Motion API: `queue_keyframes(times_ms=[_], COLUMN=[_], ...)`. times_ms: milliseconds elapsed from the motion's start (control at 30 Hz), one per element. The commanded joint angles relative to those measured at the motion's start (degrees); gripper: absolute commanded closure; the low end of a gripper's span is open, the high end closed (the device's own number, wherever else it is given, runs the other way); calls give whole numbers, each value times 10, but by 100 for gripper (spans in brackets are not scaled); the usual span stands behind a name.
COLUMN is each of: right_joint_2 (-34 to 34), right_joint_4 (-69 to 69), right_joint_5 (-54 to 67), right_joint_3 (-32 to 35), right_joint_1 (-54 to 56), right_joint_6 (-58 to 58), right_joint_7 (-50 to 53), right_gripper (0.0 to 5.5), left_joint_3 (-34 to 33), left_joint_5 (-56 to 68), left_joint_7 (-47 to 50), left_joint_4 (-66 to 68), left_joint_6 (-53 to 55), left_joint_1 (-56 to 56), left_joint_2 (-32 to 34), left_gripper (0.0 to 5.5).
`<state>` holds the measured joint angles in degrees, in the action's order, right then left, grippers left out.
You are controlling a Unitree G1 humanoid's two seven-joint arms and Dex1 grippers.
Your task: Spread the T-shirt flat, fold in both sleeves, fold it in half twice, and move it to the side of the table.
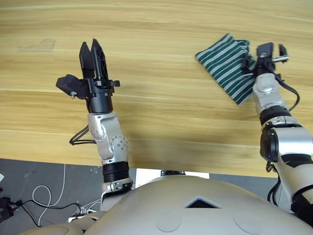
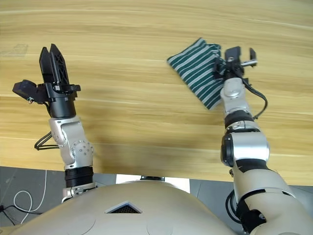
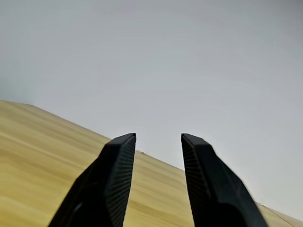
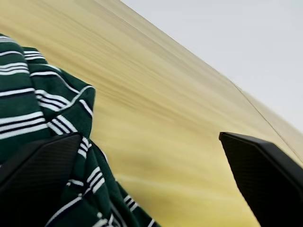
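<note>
The T-shirt [image 1: 226,65], dark green with white stripes, lies folded into a small bundle on the right side of the wooden table [image 1: 161,73]. My right gripper [image 4: 151,175] is open at the bundle's right edge. One of its fingers [image 4: 38,179] lies against the striped cloth and the other finger [image 4: 265,170] stands apart over bare wood. My left gripper [image 1: 90,46] is held up over the left part of the table, far from the shirt. It is open with nothing between its fingers [image 3: 118,175].
The table's near edge [image 1: 195,171] runs just in front of me. Below it on the left, cables [image 1: 44,196] lie on the dark floor. Bare wood stretches between the two arms and beyond the shirt.
</note>
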<state>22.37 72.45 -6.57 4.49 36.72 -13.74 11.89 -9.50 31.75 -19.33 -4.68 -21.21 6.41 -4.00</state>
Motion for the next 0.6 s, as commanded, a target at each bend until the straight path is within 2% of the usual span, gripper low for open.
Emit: queue_keyframes(times_ms=[33,233,433,500,600], right_joint_2=[34,64,47,47,49], right_joint_4=[26,30,27,14,-44], right_joint_5=[73,103,94,76,29], right_joint_3=[86,139,134,115,80], right_joint_1=[-21,-6,14,19,11], right_joint_6=[57,72,56,0,-155], right_joint_7=[37,95,77,67,101], right_gripper=[13,13,13,13,13], left_joint_3=[-24,-58,-69,-70,-61], left_joint_5=[4,11,22,16,-22], left_joint_7=[12,17,13,16,21], left_joint_4=[11,25,46,72,111], left_joint_6=[-7,-34,-47,-50,-63], left_joint_1=[18,52,56,45,30], left_joint_2=[-9,-20,-20,-20,-12], left_gripper=[374,374,374,374,374])
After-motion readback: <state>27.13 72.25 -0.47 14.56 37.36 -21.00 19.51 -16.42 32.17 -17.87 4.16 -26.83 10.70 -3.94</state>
